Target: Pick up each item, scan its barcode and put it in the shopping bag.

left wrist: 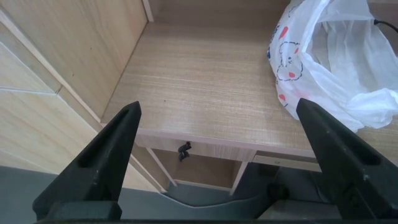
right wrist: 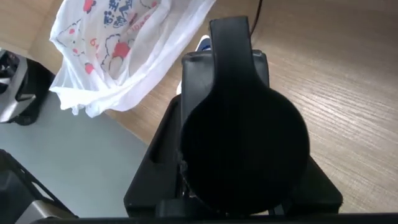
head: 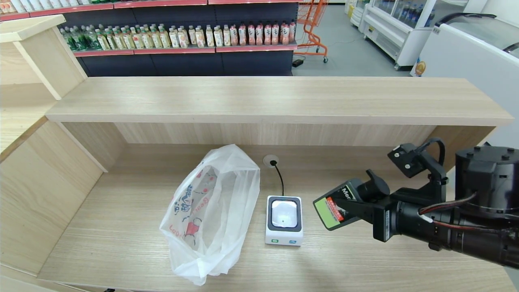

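Observation:
My right gripper (head: 359,198) is shut on a black box (head: 335,207) with a green and red label. It holds the box in the air just right of the white barcode scanner (head: 284,219), label end towards the scanner. The right wrist view has the dark box (right wrist: 242,143) close up, with the bag (right wrist: 124,43) beyond it. The white plastic shopping bag (head: 215,211) stands open on the counter, left of the scanner. My left gripper (left wrist: 217,168) is open and holds nothing, off the counter's front left edge, with the bag (left wrist: 329,56) ahead of it.
A black cable (head: 279,178) runs from the scanner to a grommet (head: 271,160) at the back. A raised wooden ledge (head: 279,101) overhangs the rear, and a wooden side wall (head: 48,178) closes the left. Bare counter (head: 121,235) lies left of the bag.

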`<state>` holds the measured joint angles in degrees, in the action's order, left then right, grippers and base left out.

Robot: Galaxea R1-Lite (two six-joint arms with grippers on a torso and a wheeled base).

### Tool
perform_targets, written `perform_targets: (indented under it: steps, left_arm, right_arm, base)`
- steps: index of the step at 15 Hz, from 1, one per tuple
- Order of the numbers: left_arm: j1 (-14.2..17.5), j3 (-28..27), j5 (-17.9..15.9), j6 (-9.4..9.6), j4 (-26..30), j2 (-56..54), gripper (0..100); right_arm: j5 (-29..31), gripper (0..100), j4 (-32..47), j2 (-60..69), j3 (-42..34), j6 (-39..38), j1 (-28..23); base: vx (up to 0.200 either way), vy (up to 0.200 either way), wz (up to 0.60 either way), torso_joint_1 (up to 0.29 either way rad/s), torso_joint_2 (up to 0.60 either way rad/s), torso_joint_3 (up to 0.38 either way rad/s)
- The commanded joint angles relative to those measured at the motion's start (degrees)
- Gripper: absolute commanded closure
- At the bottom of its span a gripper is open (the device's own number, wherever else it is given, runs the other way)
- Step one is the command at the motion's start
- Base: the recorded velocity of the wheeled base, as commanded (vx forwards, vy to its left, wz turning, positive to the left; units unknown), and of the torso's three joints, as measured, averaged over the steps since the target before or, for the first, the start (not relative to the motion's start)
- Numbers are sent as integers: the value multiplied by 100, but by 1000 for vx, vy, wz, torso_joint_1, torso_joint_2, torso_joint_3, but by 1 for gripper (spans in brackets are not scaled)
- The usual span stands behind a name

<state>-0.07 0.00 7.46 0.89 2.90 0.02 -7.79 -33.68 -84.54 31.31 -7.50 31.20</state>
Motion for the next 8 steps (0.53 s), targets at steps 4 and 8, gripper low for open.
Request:
perform_targets:
  steps: [4,8]
  left_arm:
    - [7,0,1,-10,0,-2,0]
    - [-1,0,1,-10,0,-2,0]
  right_arm:
    - [6,100,2,78,-63,-76,1]
    - [-12,100,2,69,-37,-560,36]
  base:
    - [-150,0,0,4,1,-1]
    - [0,0,0,0,0,0]
